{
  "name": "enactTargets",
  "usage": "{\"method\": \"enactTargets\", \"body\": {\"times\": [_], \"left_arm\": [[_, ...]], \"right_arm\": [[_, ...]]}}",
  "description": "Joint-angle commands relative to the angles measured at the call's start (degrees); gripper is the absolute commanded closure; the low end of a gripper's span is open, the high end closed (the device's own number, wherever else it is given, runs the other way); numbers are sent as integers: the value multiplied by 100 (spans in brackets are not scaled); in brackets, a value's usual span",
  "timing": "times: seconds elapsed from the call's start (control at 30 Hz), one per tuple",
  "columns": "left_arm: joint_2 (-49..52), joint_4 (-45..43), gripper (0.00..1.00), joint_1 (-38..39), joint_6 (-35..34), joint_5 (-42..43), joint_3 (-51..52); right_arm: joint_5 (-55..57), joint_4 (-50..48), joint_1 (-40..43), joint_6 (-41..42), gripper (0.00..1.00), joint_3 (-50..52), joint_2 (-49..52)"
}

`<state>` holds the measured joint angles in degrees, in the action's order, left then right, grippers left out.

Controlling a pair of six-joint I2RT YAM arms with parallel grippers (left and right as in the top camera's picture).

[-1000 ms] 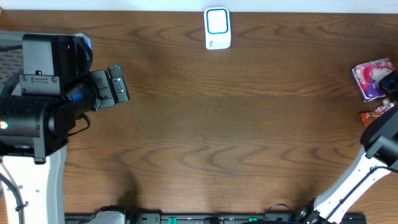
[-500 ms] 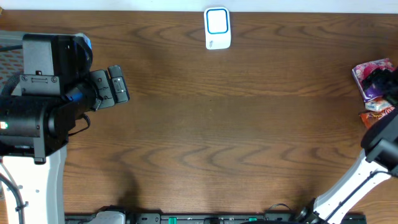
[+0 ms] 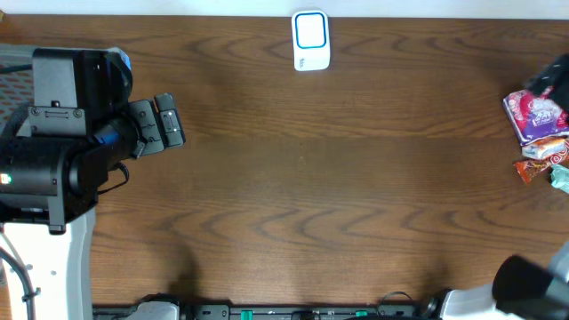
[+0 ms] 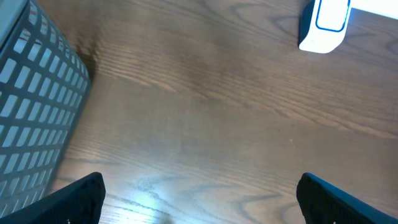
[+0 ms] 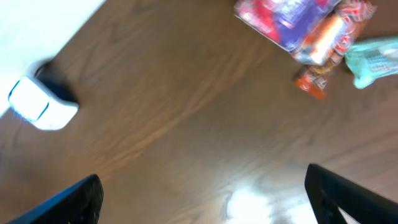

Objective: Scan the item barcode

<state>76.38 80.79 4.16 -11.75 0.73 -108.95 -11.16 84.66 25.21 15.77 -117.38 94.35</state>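
The right claw (image 5: 204, 202) gapes at its widest and holds nothing; its two dark fingertips sit in the lower corners of the right wrist view with bare desk (image 5: 186, 137) between them. A second ago it was closed and hanging over the packets at the right edge of the overhead view. It has since let go, and its arm has drawn back to the lower right corner.

The purple packet (image 3: 536, 117), the orange packet (image 3: 542, 162) and a pale green one (image 3: 560, 178) lie touching at the right edge. The white scanner (image 3: 311, 40) stands at the top centre, well apart from them.

The left claw (image 4: 208, 199) is also wide open and empty, beside a mesh basket (image 4: 31, 112).

With nothing in hand, scanning likely needs a fresh grasp.
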Motion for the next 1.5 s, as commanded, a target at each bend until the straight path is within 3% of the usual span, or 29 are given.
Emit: {"method": "enactTargets", "body": {"times": [0.0, 0.37, 0.57, 0.8, 1.47], "left_arm": [[-2, -2, 2, -24, 55, -33, -15], [-2, -2, 2, -24, 55, -33, -15], [-2, -2, 2, -24, 55, -33, -15], [-2, -2, 2, -24, 55, -33, -15], [-2, -2, 2, -24, 55, -33, -15]], "right_arm": [[-15, -105, -597, -514, 1, 737, -601], [251, -1821, -1738, -811, 1, 4736, -3891], [131, -1932, -1749, -553, 1, 5880, -5119], [-420, -1414, -1749, 944, 1, 6371, -5523], [-417, -1410, -1847, 990, 1, 6474, -5525]]}}
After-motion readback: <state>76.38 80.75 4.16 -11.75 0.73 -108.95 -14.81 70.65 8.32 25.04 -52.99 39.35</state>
